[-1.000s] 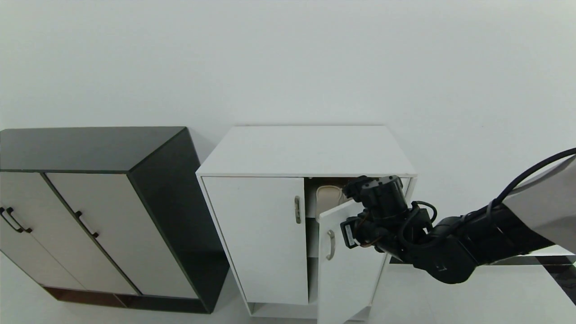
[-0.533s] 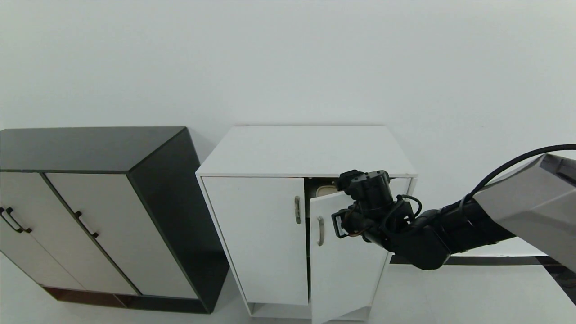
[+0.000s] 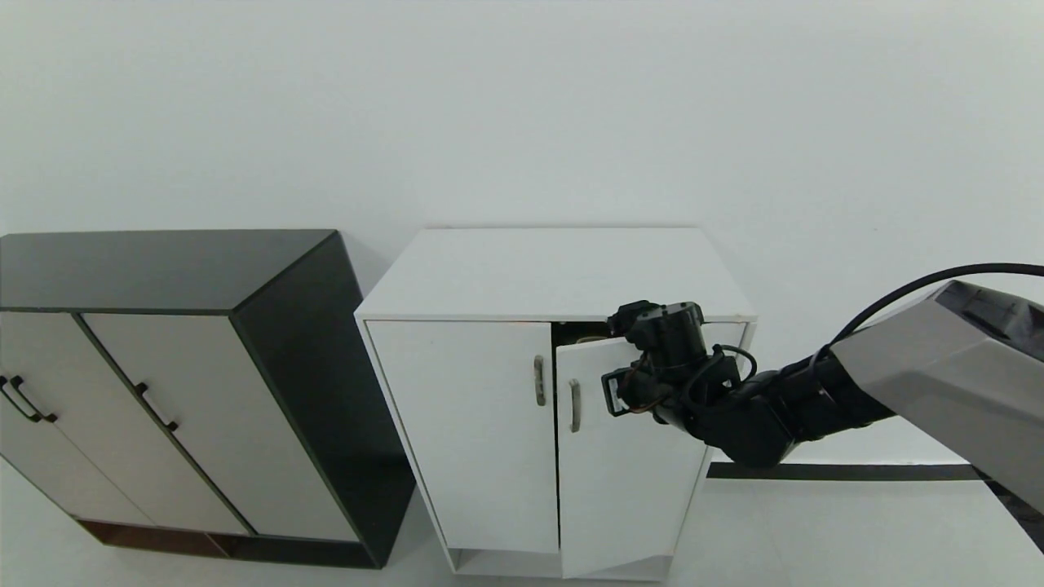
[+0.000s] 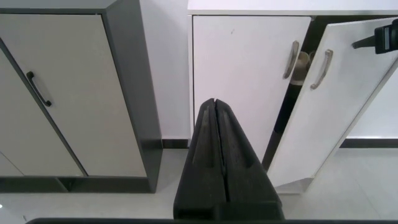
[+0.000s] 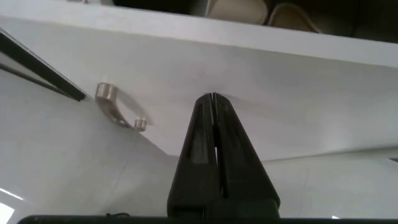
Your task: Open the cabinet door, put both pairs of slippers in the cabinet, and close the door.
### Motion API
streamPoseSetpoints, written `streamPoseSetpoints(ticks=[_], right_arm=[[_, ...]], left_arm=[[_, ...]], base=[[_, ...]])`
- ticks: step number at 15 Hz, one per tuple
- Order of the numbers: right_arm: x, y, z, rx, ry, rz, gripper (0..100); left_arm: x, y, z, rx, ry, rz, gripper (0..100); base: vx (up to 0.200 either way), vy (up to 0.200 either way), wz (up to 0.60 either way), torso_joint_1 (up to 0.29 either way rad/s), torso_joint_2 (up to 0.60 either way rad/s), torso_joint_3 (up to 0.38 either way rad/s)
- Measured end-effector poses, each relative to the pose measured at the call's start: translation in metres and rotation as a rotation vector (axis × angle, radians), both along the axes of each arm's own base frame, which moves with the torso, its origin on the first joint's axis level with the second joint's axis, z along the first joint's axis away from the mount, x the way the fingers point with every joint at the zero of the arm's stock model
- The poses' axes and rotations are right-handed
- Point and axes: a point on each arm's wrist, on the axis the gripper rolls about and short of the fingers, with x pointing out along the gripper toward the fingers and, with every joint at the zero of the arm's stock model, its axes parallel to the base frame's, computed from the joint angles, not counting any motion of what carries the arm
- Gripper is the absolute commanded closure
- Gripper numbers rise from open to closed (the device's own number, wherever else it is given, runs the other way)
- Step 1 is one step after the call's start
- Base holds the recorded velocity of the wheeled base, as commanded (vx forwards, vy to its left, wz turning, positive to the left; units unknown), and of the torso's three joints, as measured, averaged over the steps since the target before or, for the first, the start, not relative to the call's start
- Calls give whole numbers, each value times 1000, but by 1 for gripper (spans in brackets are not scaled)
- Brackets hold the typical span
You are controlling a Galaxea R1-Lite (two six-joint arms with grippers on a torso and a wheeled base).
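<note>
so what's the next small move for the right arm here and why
Probably press the right door the last bit inward until it sits flush. The shut right tool is up against its face, but the door stands slightly ajar, with a dark gap at its top edge and the slippers visible inside.

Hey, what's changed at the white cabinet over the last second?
The right pincer, shut, has pushed forward against the right door of the white cabinet, swinging it from well ajar to nearly closed. A narrow gap remains at the handle edge. The arm followed the door in. The left door stayed closed, and the dark cabinet did not move.
</note>
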Motion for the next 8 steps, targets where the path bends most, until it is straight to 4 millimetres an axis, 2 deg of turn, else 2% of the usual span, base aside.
streamPoseSetpoints(ticks=[8], right_arm=[[24, 3, -1, 47, -26, -27, 100]], left_arm=[[0, 0, 0, 0, 0, 0, 100]], base=[[0, 0, 0, 0, 0, 0]])
